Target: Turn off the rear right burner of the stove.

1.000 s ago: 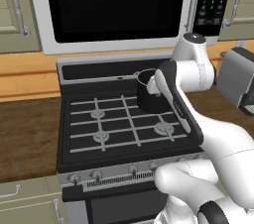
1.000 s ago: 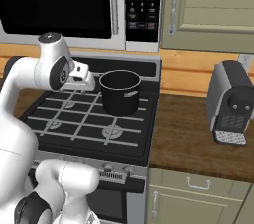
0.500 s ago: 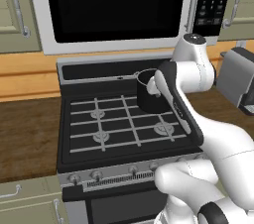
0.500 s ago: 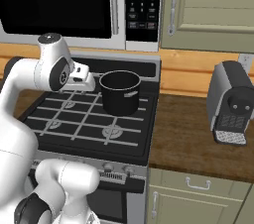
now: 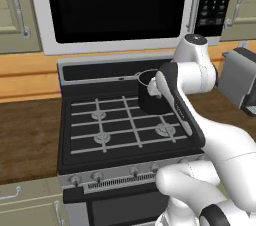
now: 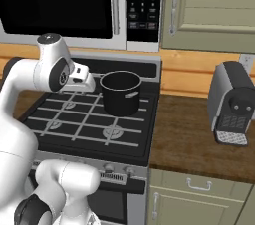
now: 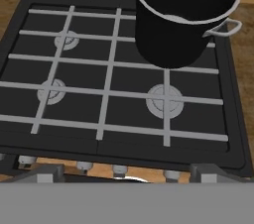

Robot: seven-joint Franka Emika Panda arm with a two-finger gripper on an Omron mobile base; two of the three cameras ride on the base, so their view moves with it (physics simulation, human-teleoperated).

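Arm raised over the stove (image 5: 115,120); hand (image 6: 79,77) above the grates, left of the pot (image 6: 120,92).

The stove sits between two stretches of wooden bench (image 6: 194,139), below the microwave (image 5: 115,7). The black pot stands on the rear right burner. The front right burner head (image 7: 164,101) is bare. Knobs (image 7: 119,169) line the silver front strip. The hand's fingers are spread. A coffee machine (image 6: 231,104) stands on the bench, right of the stove.

White arm (image 5: 200,70) folded high, wrist tilted down.
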